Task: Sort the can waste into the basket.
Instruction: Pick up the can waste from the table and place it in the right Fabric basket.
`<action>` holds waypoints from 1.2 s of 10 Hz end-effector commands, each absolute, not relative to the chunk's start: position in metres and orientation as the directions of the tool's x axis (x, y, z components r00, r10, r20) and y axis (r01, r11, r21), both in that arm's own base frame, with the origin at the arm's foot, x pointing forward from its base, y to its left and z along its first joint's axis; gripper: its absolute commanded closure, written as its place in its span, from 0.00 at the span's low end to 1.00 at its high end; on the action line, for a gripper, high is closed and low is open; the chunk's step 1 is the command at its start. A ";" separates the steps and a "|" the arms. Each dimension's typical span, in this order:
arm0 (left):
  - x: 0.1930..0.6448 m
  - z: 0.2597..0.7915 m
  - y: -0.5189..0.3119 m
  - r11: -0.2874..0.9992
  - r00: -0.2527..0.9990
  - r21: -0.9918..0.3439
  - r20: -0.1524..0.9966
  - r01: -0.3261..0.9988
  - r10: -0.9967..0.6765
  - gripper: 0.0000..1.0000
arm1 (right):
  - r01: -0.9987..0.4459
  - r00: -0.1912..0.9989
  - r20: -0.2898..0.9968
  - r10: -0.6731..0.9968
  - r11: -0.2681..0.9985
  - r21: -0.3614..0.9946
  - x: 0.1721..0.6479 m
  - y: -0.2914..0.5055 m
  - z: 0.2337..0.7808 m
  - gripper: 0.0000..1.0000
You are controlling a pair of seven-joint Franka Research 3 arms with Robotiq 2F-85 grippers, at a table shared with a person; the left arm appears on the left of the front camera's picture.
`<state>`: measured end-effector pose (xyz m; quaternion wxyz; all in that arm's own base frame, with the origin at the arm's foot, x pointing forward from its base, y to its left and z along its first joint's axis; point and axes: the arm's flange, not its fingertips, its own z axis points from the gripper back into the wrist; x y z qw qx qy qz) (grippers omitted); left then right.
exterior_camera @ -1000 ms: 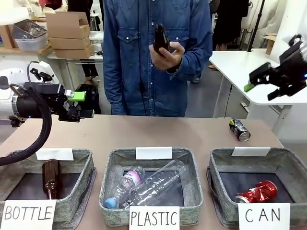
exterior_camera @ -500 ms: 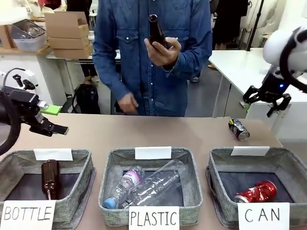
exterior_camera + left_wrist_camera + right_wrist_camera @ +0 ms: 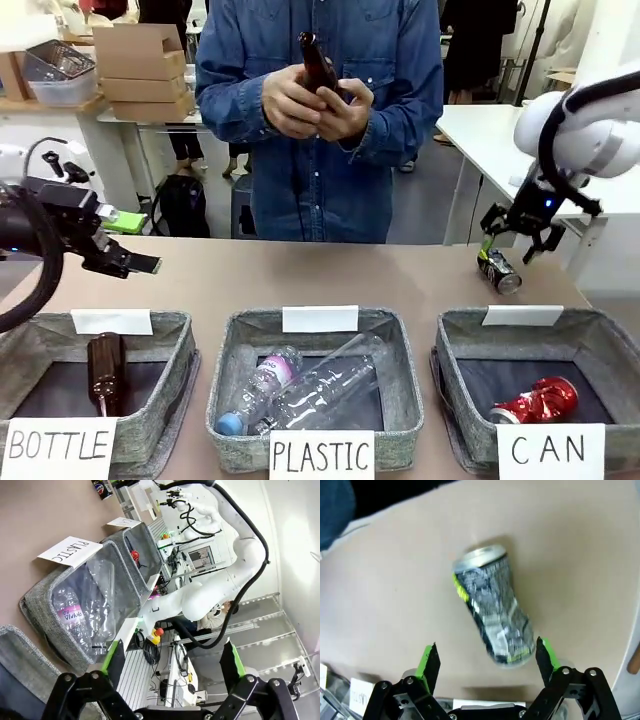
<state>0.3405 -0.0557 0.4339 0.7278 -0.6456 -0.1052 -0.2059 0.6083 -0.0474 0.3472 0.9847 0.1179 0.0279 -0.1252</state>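
The right gripper (image 3: pixel 518 238), jaws apart, hangs over the black and silver can (image 3: pixel 499 271) lying far right on the bench (image 3: pixel 300 275); the red can (image 3: pixel 535 400) lies in the CAN basket (image 3: pixel 455 350). A skewed pinch could roll the dented can off the smooth brown bench. The left gripper (image 3: pixel 128 243) is open too, at the far left of a cluttered lab.

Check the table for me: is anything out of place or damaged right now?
One black and silver can lies dented on its side on the table, outside the CAN basket. The right gripper, fingers open, hangs just above it. The baskets' contents match their signs.
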 end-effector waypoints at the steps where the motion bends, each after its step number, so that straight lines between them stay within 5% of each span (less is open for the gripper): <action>1: 0.340 0.432 -0.057 0.082 0.885 -0.887 0.439 0.454 -0.152 0.00 | 0.263 0.965 -0.071 -0.253 0.939 0.223 0.630 -0.048 0.330 0.00; 5: 0.340 0.432 -0.057 0.082 0.885 -0.887 0.439 0.454 -0.152 0.00 | 0.284 0.959 -0.062 -0.277 0.936 0.206 0.635 -0.041 0.315 0.00; 8: 0.340 0.432 -0.057 0.082 0.885 -0.887 0.439 0.454 -0.152 0.00 | 0.301 0.953 -0.092 -0.288 0.930 0.211 0.632 -0.036 0.308 0.92; 9: 0.341 0.433 -0.055 0.083 0.893 -0.896 0.419 0.436 -0.163 0.00 | 0.304 0.952 -0.101 -0.289 0.929 0.210 0.632 -0.036 0.305 1.00; 12: 0.296 0.493 0.021 0.225 0.894 -0.865 0.442 0.448 -0.079 0.00 | 0.305 0.952 -0.104 -0.288 0.925 0.228 0.631 -0.041 0.312 0.96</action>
